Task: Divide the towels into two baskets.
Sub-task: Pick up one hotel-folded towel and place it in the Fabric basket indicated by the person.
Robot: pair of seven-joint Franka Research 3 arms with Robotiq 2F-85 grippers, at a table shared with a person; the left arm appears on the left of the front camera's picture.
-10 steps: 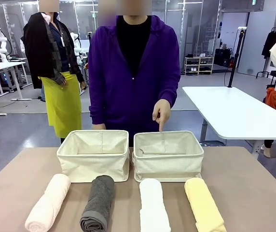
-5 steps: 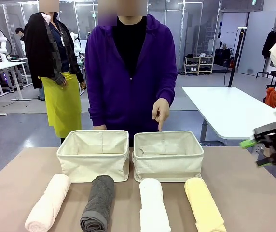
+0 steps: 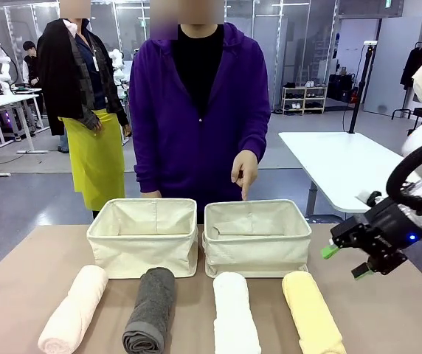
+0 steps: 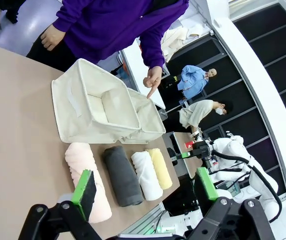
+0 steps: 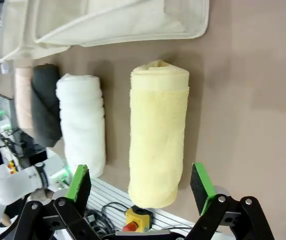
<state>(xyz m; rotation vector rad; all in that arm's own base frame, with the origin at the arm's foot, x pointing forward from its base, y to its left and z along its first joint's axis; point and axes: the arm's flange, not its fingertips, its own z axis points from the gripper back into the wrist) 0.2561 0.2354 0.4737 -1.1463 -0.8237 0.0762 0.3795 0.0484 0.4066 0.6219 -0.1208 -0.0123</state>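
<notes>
Four rolled towels lie in a row along the near table edge: pink (image 3: 71, 313), dark grey (image 3: 150, 308), white (image 3: 234, 313) and yellow (image 3: 312, 313). Behind them stand two cream baskets, the left one (image 3: 142, 254) and the right one (image 3: 257, 254), both with nothing inside. My right gripper (image 3: 341, 262) hangs open just right of the yellow towel, above the table. In the right wrist view the open right gripper (image 5: 139, 182) straddles the near end of the yellow towel (image 5: 158, 130) from above. My left gripper (image 4: 145, 185) is open, high off to the side of the towels, with the pink towel (image 4: 78, 157) nearest.
A person in a purple hoodie stands at the far side, one hand (image 3: 246, 173) pointing a finger down at the right basket. Bare tabletop (image 3: 388, 310) lies right of the yellow towel. A white table (image 3: 358, 173) stands behind on the right.
My right arm has come in from the right edge, moving left and down toward the yellow towel. The towels, the baskets and the pointing hand have stayed put.
</notes>
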